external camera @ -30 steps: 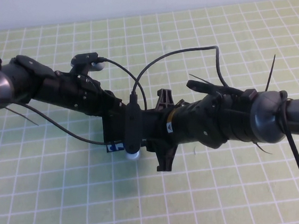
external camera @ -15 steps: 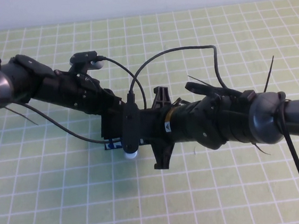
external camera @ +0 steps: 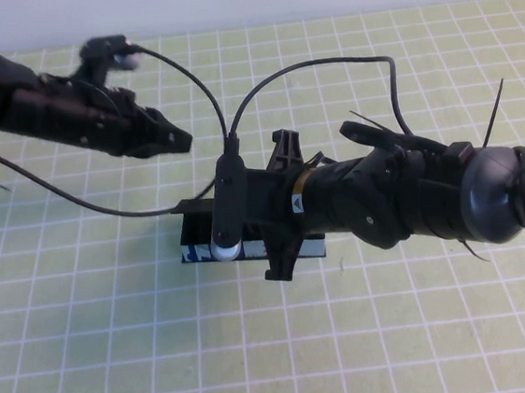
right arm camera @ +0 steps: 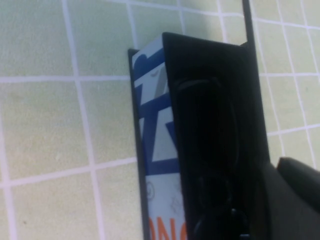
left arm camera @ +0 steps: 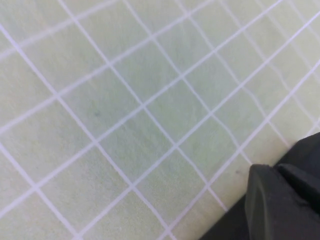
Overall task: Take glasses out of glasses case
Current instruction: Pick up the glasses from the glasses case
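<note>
Glasses case (external camera: 249, 245) sits mid worktop (external camera: 120, 362) on the green grid mat, pale blue printed strip facing the robot's side, mostly hidden under the right arm in the high view. Right wrist view shows the case open (right arm camera: 210, 125), dark interior with the glasses (right arm camera: 205, 165) lying inside, black on black, frame outline only faintly visible. Right claw (external camera: 278, 209) hangs directly over the case, its black body (external camera: 281, 152) sticking out on the far and near sides of the case; whether the fingers are together or clamped on the glasses, cannot tell, tips hidden. The right arm's camera and its looping cable (external camera: 306, 75) block most of the case from above. Left claw (external camera: 177, 142) is up in the far left area, above the mat, apart from the case, fingers pressed together at the tip, holding nothing. Left wrist view shows only bare mat and a dark finger (left arm camera: 280, 205) edge.
</note>
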`<state>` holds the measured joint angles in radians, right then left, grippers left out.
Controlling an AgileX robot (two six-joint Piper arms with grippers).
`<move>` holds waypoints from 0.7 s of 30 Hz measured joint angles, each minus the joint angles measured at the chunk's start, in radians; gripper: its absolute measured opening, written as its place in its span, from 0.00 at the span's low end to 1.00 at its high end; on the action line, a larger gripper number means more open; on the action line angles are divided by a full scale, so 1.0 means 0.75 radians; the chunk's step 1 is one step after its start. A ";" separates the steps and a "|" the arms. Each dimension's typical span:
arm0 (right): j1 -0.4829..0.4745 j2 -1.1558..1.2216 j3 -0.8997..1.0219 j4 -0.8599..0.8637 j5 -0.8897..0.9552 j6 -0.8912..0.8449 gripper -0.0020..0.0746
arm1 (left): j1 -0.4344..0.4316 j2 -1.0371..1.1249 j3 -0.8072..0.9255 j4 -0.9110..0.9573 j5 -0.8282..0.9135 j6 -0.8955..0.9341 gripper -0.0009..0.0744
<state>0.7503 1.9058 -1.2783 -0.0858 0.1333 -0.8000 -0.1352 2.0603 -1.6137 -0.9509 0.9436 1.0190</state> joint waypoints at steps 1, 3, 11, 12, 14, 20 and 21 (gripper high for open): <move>0.000 -0.006 0.000 0.003 0.000 0.002 0.03 | 0.017 -0.034 0.000 0.000 0.021 0.000 0.01; 0.000 -0.012 0.000 0.008 0.000 0.002 0.02 | 0.063 -0.120 0.007 0.000 0.070 0.013 0.01; -0.014 -0.031 0.000 0.065 0.003 0.005 0.02 | 0.182 -0.307 0.298 -0.089 0.288 0.386 0.01; -0.021 -0.033 0.000 0.075 0.003 0.005 0.02 | 0.195 -0.303 0.339 -0.103 0.307 0.444 0.01; -0.028 -0.034 0.000 0.087 0.003 0.005 0.02 | 0.213 -0.275 0.399 -0.148 0.320 0.531 0.01; -0.037 -0.034 0.000 0.114 0.000 0.005 0.02 | 0.219 -0.132 0.442 -0.262 0.318 0.689 0.01; -0.037 -0.034 0.000 0.114 -0.002 0.005 0.02 | 0.216 -0.106 0.442 -0.300 0.315 0.713 0.01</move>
<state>0.7229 1.8800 -1.2783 0.0000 0.1319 -0.7961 0.0271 1.9807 -1.2824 -1.1757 1.1802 1.5539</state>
